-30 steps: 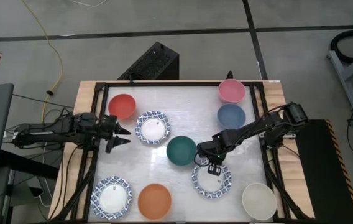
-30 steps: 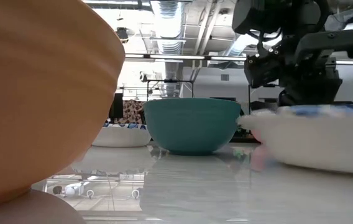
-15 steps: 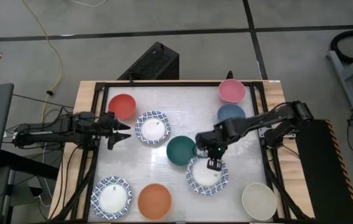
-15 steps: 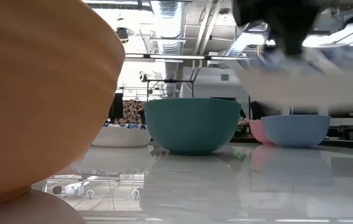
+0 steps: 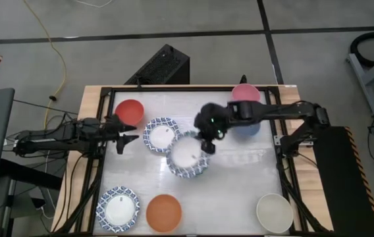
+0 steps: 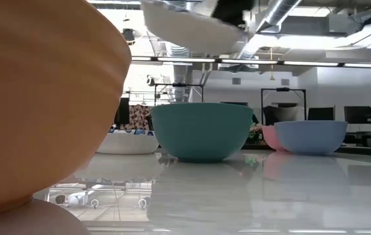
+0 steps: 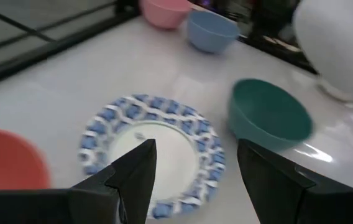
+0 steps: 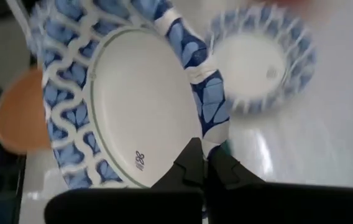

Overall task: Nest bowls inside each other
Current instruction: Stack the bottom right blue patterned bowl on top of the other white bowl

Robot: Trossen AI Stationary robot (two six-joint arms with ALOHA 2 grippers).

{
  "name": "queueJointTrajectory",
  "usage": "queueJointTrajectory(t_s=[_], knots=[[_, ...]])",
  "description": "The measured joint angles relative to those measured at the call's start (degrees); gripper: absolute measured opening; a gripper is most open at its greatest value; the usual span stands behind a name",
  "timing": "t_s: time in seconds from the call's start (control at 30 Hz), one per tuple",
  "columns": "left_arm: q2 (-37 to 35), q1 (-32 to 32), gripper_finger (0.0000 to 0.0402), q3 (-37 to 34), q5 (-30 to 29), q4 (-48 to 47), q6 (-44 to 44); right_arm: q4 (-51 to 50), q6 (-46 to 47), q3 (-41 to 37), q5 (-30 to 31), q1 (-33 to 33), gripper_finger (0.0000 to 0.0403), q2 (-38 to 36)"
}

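My right gripper (image 5: pixel 208 146) is shut on a blue-and-white patterned plate (image 5: pixel 187 158), held high over the table's middle. In the high view that plate hides the dark green bowl (image 6: pixel 202 130), which stands on the table. The red bowl (image 5: pixel 129 112) is far left, the pink bowl (image 5: pixel 245 94) far right. My right arm partly covers the blue bowl (image 5: pixel 246 129). The orange bowl (image 5: pixel 164 212) and the cream bowl (image 5: pixel 274 212) stand near the front edge. My left gripper (image 5: pixel 129 139) waits open at the left, empty, pointing at a second patterned plate (image 7: pixel 151 149). My right gripper pinches the plate's rim (image 8: pixel 209 127) between its two fingers, at the edge toward the table's far right. The fingers slant down from the right. The plate is lifted clear of the table and tilted, its white underside (image 6: pixel 192 26) showing in the low view.
A third patterned plate (image 5: pixel 118 208) lies at the near left corner. A black frame (image 5: pixel 101 92) runs round the table top. The orange bowl (image 6: pixel 42 104) fills the left of the low view.
My right gripper has risen and swung from the near right of the table toward its middle and far side. It carried the patterned plate, which has left the table and now hangs tilted above the green bowl. My left gripper has turned about its wrist in place.
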Motion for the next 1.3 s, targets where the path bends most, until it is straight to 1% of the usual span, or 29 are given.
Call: queueJointTrajectory(t_s=[0.07, 0.2, 0.27, 0.37, 0.43, 0.6, 0.77, 0.9, 1.0, 1.13, 1.3], knots=[[0.0, 0.0, 0.0214, 0.0, -1.3, 0.0, 0.4, 4.2, 0.8, 0.0, -0.3, -2.9, 0.0011, 0.6], [0.0, 0.0, 0.0214, 0.0, -1.3, 0.2, 1.3, 10.3, 6.7, 0.0, -0.2, -8.9, 0.0011, 3.2], [0.0, 0.0, 0.0214, 0.0, -1.4, 0.2, 1.8, 12.4, 7.8, -0.1, -0.1, -11.4, 0.0012, 5.2], [0.0, 0.0, 0.0214, 0.0, -1.9, 0.2, 2.7, 16.4, 8.7, 0.0, -0.3, -14.3, 0.0012, 8.1], [-0.1, 0.0, 0.0214, 0.0, -2.3, 0.3, 3.5, 18.6, 9.4, 0.0, -1.7, -15.5, 0.0012, 10.0], [-2.8, 0.0, 0.0214, 0.9, -2.3, 0.2, 6.6, 22.7, 10.0, 0.0, -6.1, -16.9, 0.0012, 15.2], [-7.7, 0.0, 0.0214, 3.2, -2.9, 0.4, 6.7, 27.0, 10.9, 0.0, -9.7, -17.4, 0.0013, 19.4], [-11.2, 0.0, 0.0214, 3.3, -2.8, -0.4, 5.8, 30.3, 11.7, 0.0, -10.8, -17.6, 0.0013, 21.8], [-12.9, 0.0, 0.0214, 3.3, -3.0, -0.9, 5.8, 30.8, 12.0, 0.0, -11.0, -17.6, 0.0013, 23.0], [-13.6, 0.0, 0.0214, 3.3, -3.9, -0.7, 5.8, 29.4, 12.0, 0.0, -11.0, -17.6, 0.0013, 23.0], [-13.3, 0.0, 0.0214, 3.3, -4.3, -0.8, 5.8, 30.0, 11.9, 0.0, -11.2, -17.6, 0.0014, 23.0]])
